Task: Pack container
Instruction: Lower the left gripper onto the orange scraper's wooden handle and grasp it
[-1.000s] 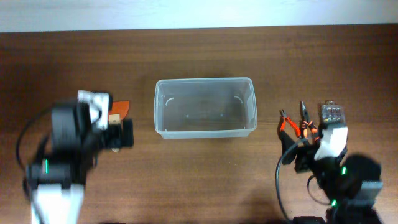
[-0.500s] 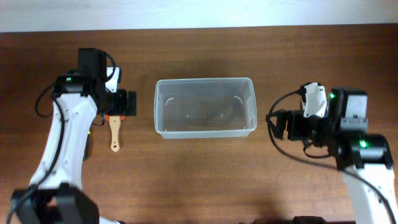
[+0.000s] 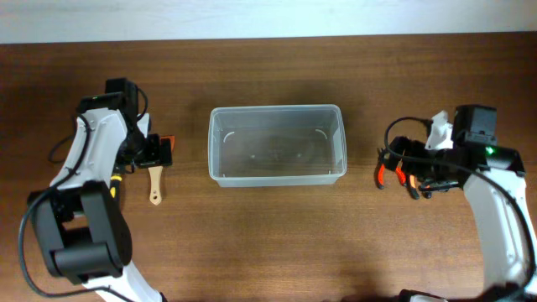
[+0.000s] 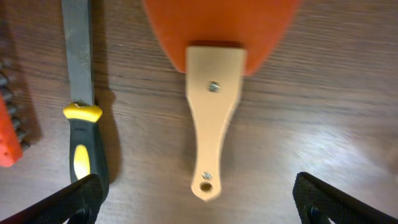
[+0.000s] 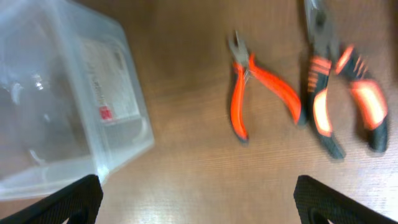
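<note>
The container (image 3: 277, 144) sits in the middle of the table (image 3: 277, 239), its long sides running left to right, upright with the open top facing up. It is well apart from both arms.

The left gripper (image 4: 208, 199) hangs over a scraper (image 4: 213, 118) that lies flat on the wood to the left of the container. Its fingers are spread wide, one tip at each lower corner of the left wrist view, and they hold nothing. The scraper has a pale wooden handle fixed with two screws and an orange blade. Just beside it, parallel and not touching, lies a file (image 4: 81, 93) with a yellow and black handle. An orange object (image 4: 7, 134) shows at the edge of that view, too cut off to tell what it is.

The right gripper (image 5: 202, 202) is also wide open and holds nothing. It hovers above the table to the right of the container. Below it lie small pliers (image 5: 255, 87) with orange handles and, just beside them, large pliers (image 5: 339, 102) with black and orange handles. Both point their noses away from the camera. One corner of the container shows in the right wrist view, with a white label (image 5: 112, 81) on its wall, near the small pliers but apart from them
</note>
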